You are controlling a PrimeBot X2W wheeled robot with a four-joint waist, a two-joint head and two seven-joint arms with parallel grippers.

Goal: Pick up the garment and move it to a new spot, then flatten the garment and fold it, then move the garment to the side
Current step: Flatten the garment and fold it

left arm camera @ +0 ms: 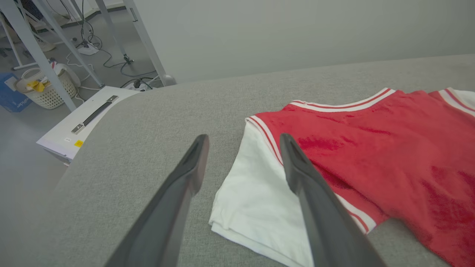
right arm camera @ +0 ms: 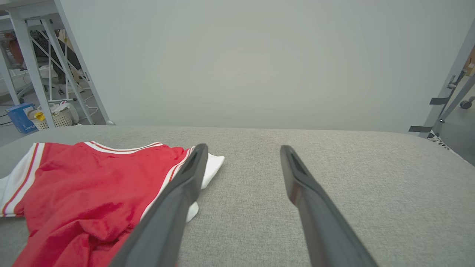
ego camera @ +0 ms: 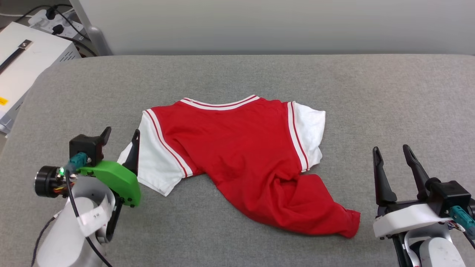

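The garment point(ego camera: 245, 148), a red shirt with white short sleeves and striped trim, lies in the middle of the grey table point(ego camera: 237, 74), its lower hem bunched toward the front right. My left gripper point(ego camera: 120, 135) stands open at the edge of the left white sleeve point(left arm camera: 252, 193), one finger over the fabric and the other over bare cloth-covered table. Nothing is between its fingers. At the front right my right gripper point(ego camera: 391, 154) is open and empty, just right of the garment's point(right arm camera: 85, 193) hem corner. No numerals show on the upward side.
A white case with a dark handle point(ego camera: 22, 59) sits off the table's left edge, with cables and a power strip point(ego camera: 52, 18) behind it. A basket point(left arm camera: 44, 89) and table legs stand on the floor to the left. Grey wall runs behind the table.
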